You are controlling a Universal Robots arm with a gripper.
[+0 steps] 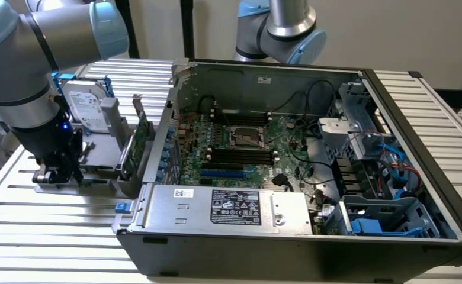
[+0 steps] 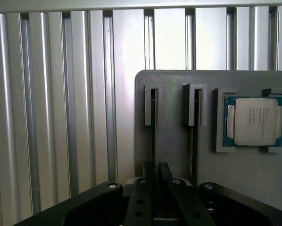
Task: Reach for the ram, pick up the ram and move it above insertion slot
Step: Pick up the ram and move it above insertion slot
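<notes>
- the ram (image 2: 153, 127) stands on edge in a narrow slot of the grey holder (image 2: 174, 141); we see it as a thin dark strip.
- the claw (image 2: 156, 170) sits right over one end of that slot, in line with the ram. we cannot tell whether it is spread or pinching the stick.
- just beside the ram's slot, a second slot of the holder carries another thin dark strip (image 2: 196, 136).
- past that second slot, a cpu (image 2: 254, 121) lies flat in a square recess of the holder.
- in the exterior view we see the claw (image 1: 53, 177) lowered onto the holder (image 1: 96, 183), where a hard drive (image 1: 84, 106) and a green expansion card (image 1: 136, 145) stand upright.
- the holder rests on the ribbed metal surface (image 1: 57, 225).
- the open computer case (image 1: 294, 236) stands just beside the holder, on the exterior view's right of it, with the dark memory slots (image 1: 243, 155) inside.
</notes>
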